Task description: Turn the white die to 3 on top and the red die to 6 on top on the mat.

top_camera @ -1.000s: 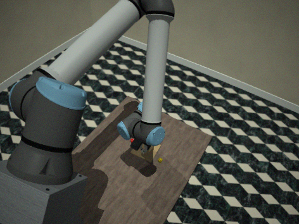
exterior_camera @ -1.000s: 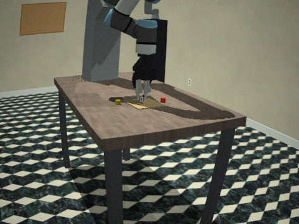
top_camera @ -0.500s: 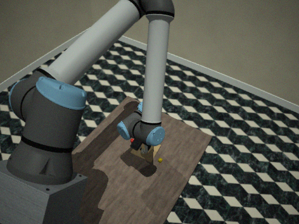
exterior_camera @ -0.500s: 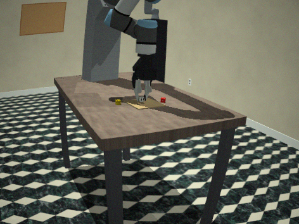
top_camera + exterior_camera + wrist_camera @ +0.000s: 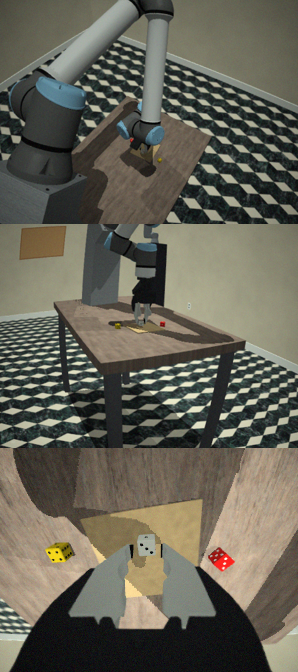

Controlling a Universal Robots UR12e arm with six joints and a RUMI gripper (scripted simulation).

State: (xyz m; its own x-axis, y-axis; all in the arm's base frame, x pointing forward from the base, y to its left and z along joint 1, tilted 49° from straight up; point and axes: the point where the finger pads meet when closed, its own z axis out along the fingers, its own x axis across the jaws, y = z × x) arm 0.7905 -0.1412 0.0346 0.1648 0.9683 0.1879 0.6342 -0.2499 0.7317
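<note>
Hangs straight down over the tan mat (image 5: 180,523) near the middle of the wooden table (image 5: 126,350), the RUMI gripper (image 5: 146,550) with both grey fingers pointing at the tabletop. Brackets the white die (image 5: 146,545) between the fingertips, with a thin dark gap showing on each side in the wrist view, so parted slightly and gripping nothing. Rests flat and fully on the mat, that white die, black pips facing the wrist camera but too coarse to count with confidence. Lies off the mat on the bare wood to one side, the red die (image 5: 221,558), just beyond the mat's edge, white pips up. Sits off the mat on the opposite side, the yellow die (image 5: 59,552), a little farther from the mat, flat on the table. From the exterior view, shows the gripper (image 5: 142,319) low over the white die (image 5: 141,323), with the yellow die (image 5: 117,326) and the red die (image 5: 162,324) flanking it. From the top view, hides the white die under the wrist, leaving the red die (image 5: 131,138) and yellow die (image 5: 160,160) visible.
</note>
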